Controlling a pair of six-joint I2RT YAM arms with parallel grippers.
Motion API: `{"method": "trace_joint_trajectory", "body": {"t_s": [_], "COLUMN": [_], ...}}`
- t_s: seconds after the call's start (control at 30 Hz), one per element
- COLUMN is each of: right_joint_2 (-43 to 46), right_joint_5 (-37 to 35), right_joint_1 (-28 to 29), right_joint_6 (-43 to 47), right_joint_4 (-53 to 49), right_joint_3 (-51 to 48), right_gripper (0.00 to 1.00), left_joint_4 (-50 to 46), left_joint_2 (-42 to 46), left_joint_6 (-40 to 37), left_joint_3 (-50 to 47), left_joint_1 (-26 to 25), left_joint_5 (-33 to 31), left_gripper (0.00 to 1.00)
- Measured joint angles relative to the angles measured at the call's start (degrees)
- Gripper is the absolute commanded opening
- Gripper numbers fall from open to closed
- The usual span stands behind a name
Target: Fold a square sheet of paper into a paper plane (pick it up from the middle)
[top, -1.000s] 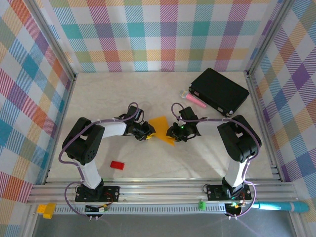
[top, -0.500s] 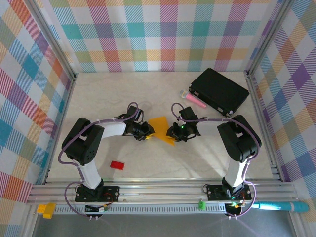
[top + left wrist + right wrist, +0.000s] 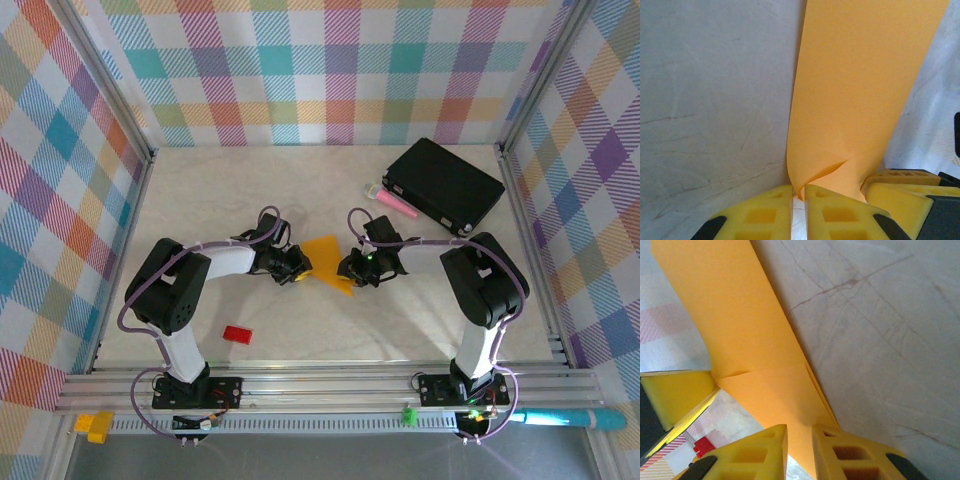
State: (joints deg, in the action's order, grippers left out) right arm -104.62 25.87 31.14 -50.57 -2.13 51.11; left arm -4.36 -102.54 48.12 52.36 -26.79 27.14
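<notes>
the square sheet of paper [image 3: 325, 255], orange-yellow and creased, sits at the middle of the table [image 3: 200, 190], spanning the gap between both pincers. the left gripper [image 3: 798, 190] nips one buckled corner, jaws nearly together. the right gripper [image 3: 799, 434] pinches the opposite edge, jaws narrow. a red block [image 3: 236, 334] lies well apart, front-left.

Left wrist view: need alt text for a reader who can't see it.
The left gripper pinches an orange-yellow paper sheet between its yellow fingers. The sheet runs up the frame, creased near the grip, over a pale marbled table.
</notes>
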Motion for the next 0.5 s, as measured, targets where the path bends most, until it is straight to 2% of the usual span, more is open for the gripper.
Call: {"method": "trace_joint_trajectory", "body": {"t_s": [0.5], "right_joint_2": [-0.13], "right_joint_5": [0.17], "right_joint_1": [-0.07], "right_joint_6": [0.00], "right_joint_4": [-0.02], "right_joint_3": [0.00], "right_gripper": [0.21], "left_joint_4": [-1.55], "left_joint_2": [0.07], "left_joint_6": [-1.49], "left_joint_3": [0.39], "left_joint_1": [0.37], "left_joint_5": [-1.29], "left_gripper": [0.14]}}
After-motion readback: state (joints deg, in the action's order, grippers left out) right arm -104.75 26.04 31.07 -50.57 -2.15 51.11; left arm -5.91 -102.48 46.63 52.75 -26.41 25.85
